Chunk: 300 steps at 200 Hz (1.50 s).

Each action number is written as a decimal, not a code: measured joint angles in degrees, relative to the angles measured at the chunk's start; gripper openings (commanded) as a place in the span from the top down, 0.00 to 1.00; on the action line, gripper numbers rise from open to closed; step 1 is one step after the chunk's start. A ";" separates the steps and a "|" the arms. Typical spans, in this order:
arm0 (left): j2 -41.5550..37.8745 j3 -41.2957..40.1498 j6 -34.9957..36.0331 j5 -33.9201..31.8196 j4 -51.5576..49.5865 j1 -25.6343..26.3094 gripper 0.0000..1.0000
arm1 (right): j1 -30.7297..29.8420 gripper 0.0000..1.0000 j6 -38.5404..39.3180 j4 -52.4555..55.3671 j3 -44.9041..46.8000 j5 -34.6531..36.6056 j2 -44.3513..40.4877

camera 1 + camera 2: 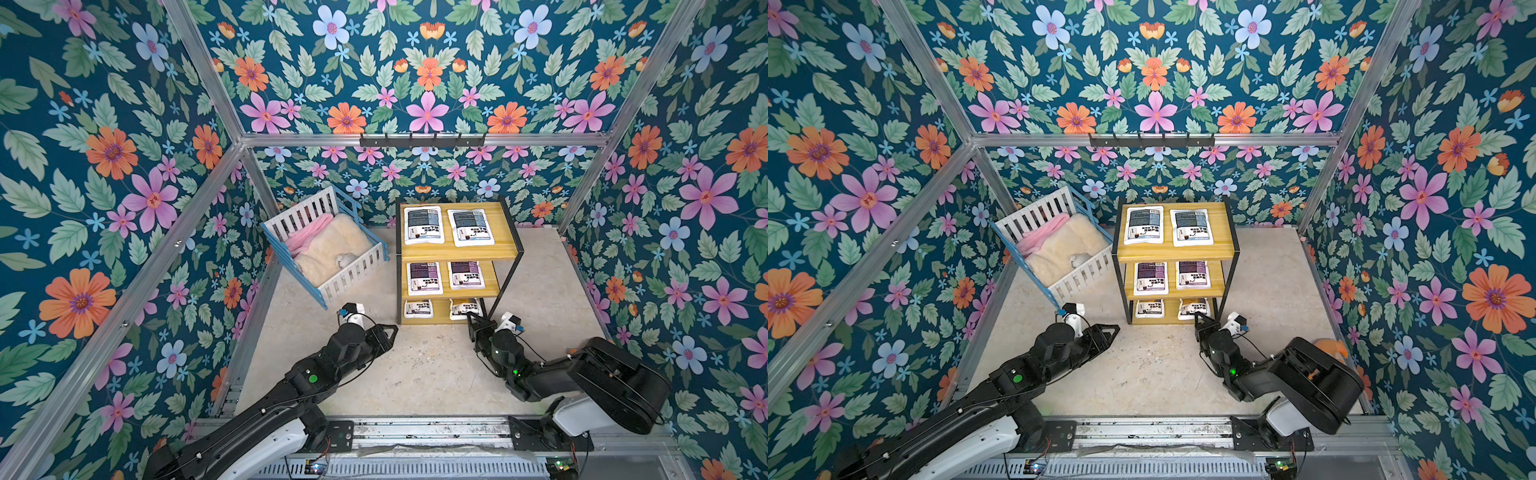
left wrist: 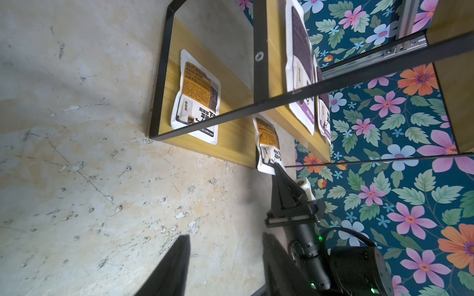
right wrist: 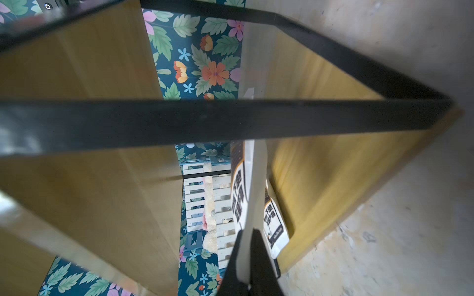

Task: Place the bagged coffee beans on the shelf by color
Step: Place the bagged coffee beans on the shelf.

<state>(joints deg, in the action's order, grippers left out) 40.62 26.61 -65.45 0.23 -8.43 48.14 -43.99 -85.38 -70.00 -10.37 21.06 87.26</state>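
Floral walls [image 1: 124, 166] ring the speckled floor [image 1: 415, 374] in both top views; my right gripper [image 1: 471, 318] pinches a yellow-brown pouch [image 1: 463, 309] at the shelf's [image 1: 507, 241] bottom tier. Left wrist: my left gripper [image 2: 225, 235], jaws apart, empty. Right wrist: jaws clamped on pouch edge.

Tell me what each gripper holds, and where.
The right gripper pinches a yellow-brown pouch by its bottom edge, at the shelf's lowest board. The left gripper is open, holding nothing.

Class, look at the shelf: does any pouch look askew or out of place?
Yes. On the bottom tier of the shelf, one yellow-brown pouch is tilted up, not flat, its edge pinched by the right gripper; its neighbour lies flat.
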 measured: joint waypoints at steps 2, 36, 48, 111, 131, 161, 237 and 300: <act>-0.09 0.00 0.02 0.00 -0.15 -0.02 0.49 | 0.15 1.00 0.09 -0.55 -0.35 -0.09 0.66; -2.32 0.17 0.42 -0.24 -2.32 -0.24 0.49 | 2.97 1.00 1.03 -5.16 -3.39 -1.66 8.09; -3.13 0.15 0.46 -0.26 -3.15 -0.42 0.49 | 4.02 1.00 1.09 -5.18 -3.96 -2.86 10.05; -4.94 0.24 1.07 -0.72 -5.86 -1.01 0.49 | 7.32 1.00 2.89 -6.14 -7.74 -7.04 17.46; -5.07 0.24 1.07 -0.90 -5.95 -1.03 0.49 | 7.50 0.98 2.93 -6.14 -7.87 -7.19 18.88; -5.22 0.24 1.07 -0.94 -5.97 -1.05 0.49 | 7.45 0.76 2.73 -6.23 -7.34 -7.54 20.24; -5.33 0.20 1.07 -1.18 -6.75 -1.05 0.49 | 7.45 0.04 2.32 -4.20 -7.26 -8.11 15.96; -4.70 0.07 1.22 -1.40 -6.78 -1.05 0.48 | 6.88 0.01 -0.35 14.99 -8.74 -9.01 3.76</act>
<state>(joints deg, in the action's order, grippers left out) 35.92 26.68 -64.23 -1.17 -15.20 47.09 -37.10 -85.73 -55.00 -19.11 12.05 91.02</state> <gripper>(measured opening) 0.515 0.989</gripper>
